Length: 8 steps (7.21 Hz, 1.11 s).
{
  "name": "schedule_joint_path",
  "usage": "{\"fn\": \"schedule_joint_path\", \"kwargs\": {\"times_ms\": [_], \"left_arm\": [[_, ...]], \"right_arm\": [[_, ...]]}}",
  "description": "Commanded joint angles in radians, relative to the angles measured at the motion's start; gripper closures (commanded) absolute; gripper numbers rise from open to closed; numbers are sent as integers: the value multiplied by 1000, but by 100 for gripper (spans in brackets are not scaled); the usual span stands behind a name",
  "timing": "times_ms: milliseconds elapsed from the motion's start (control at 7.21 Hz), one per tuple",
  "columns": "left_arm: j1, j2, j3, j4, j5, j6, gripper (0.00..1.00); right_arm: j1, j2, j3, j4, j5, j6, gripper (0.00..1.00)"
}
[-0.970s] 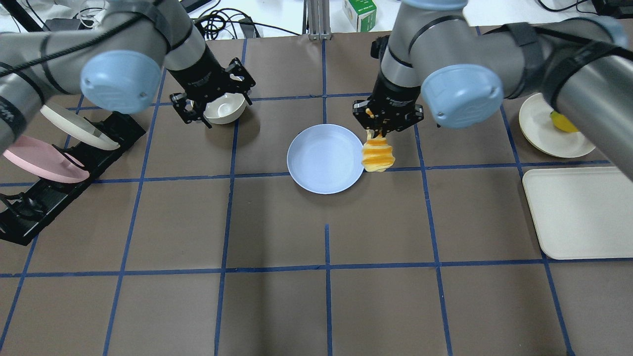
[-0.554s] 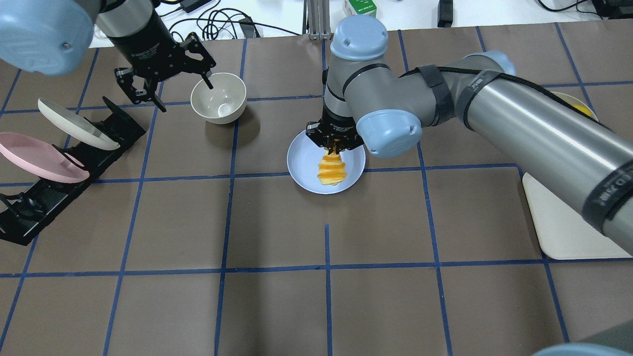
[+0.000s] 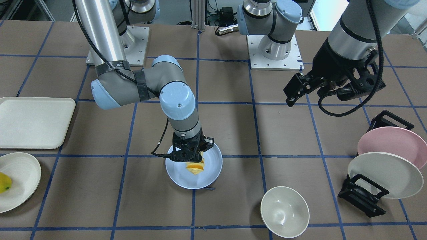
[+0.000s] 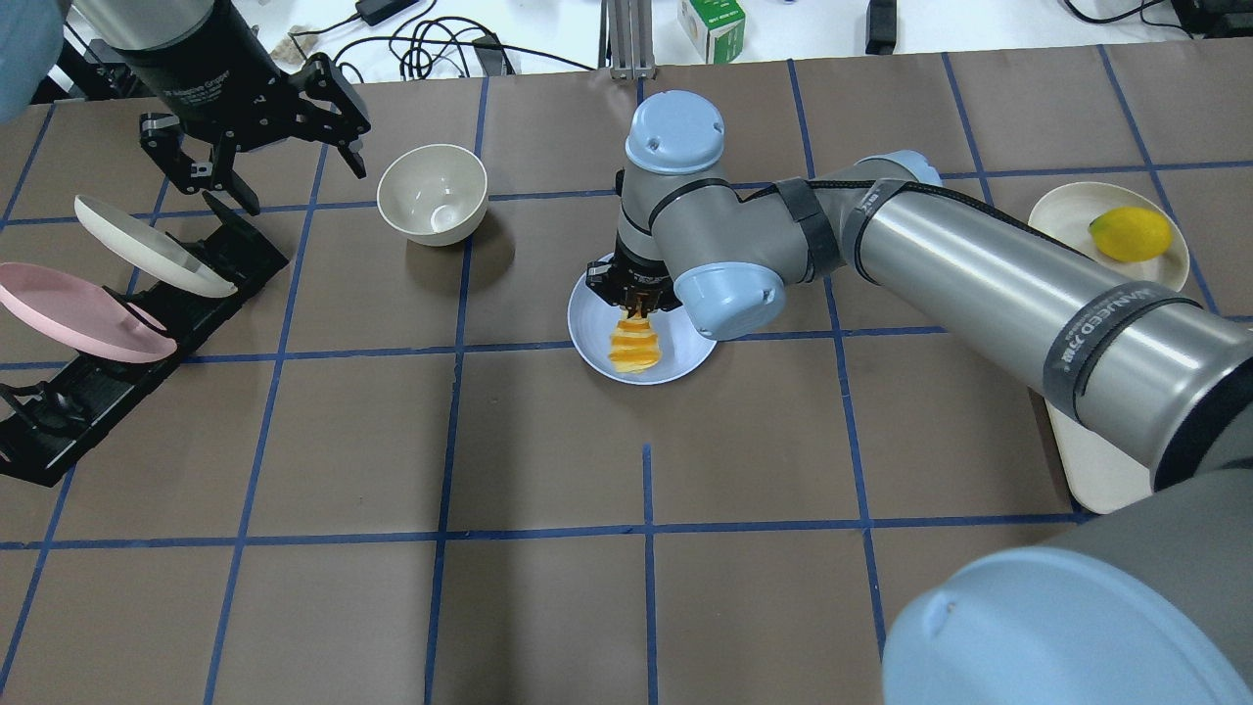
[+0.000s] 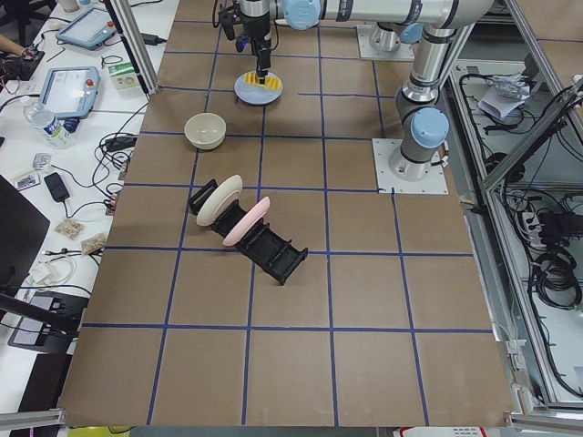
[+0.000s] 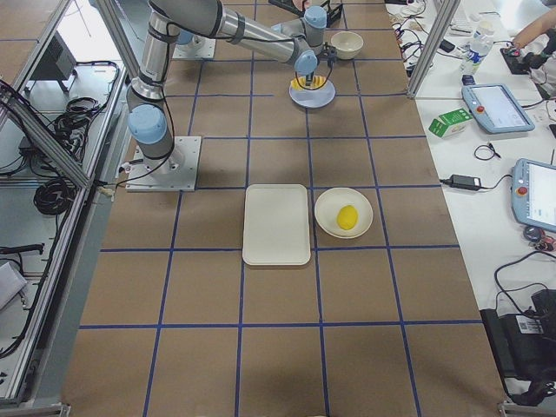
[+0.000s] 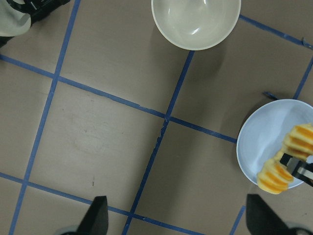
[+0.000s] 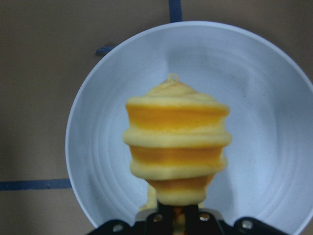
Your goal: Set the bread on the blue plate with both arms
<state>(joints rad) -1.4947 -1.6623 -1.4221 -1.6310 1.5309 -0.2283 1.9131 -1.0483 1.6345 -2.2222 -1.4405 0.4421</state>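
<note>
My right end effector [image 4: 634,297] is clamped around the middle of the bread [image 4: 633,345]. The loaf sticks out on both sides of it, slices stacked, inside the rim of the blue plate [image 4: 591,333]. Whether the loaf touches the plate I cannot tell. My left end effector [image 4: 299,186] is spread wide with nothing in it. It hangs above open table [image 4: 548,607], clear of the off-white bowl [image 4: 433,196] and the black dish rack [image 4: 49,421], well apart from the blue plate. The rack carries an off-white plate [image 4: 152,247] and a pink plate [image 4: 83,313].
</note>
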Motion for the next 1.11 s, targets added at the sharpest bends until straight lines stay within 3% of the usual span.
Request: {"fn": "schedule_joint_path", "kwargs": {"times_ms": [0,139,277,693,970], "left_arm": [[2,41,0,-57,47,43,0],[2,47,-1,-69,49,69,0],[-1,45,-14,-58,48,81,0],[-7,33,-21,-47,52,95,0],[-37,3,-90,90,43,84,0]], "right_arm": [[3,27,2,-13,-1,-2,58],[3,28,4,-22,-3,-6,17],[3,27,1,-24,-3,-5,0],[-29,-45,-40,21,-11,-41,0],[-182,-172,-62,274,-20,-223,0]]}}
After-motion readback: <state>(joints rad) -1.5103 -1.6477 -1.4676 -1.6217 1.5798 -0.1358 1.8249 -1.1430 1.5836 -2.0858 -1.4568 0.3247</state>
